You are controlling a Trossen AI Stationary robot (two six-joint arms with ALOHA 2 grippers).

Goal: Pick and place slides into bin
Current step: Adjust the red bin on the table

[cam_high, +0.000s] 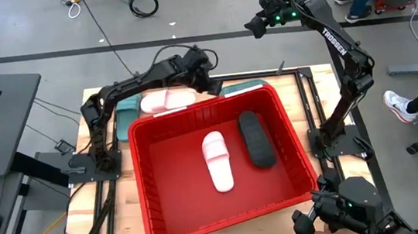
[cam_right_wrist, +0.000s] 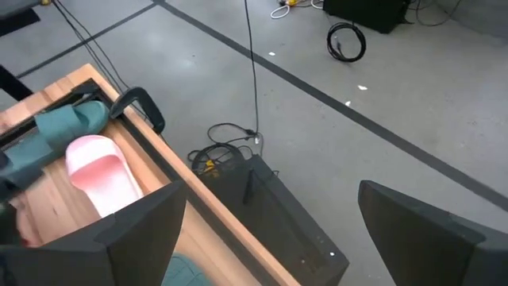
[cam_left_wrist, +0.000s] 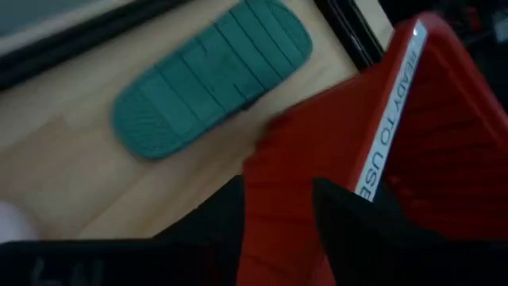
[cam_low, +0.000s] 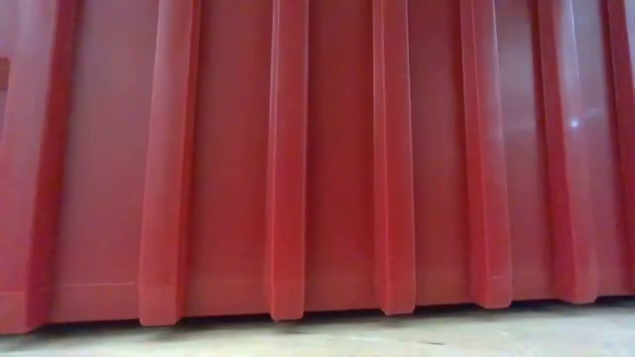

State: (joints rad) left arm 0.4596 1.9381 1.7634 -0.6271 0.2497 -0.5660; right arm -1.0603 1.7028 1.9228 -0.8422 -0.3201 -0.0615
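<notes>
Behind bin (cam_high: 151,220): pink slide (cam_high: 167,99), teal slide (cam_left_wrist: 208,78) (sole up).

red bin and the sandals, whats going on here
A two-armed robot is putting slides into the red bin. A white slide and a black slide already lie inside it. The left gripper is at the bin's far rim, its fingers open and holding nothing. Behind the bin, a pink slide and a teal slide lying sole-up are on the table. The right gripper waits raised beyond the table's far edge, open and empty.
</notes>
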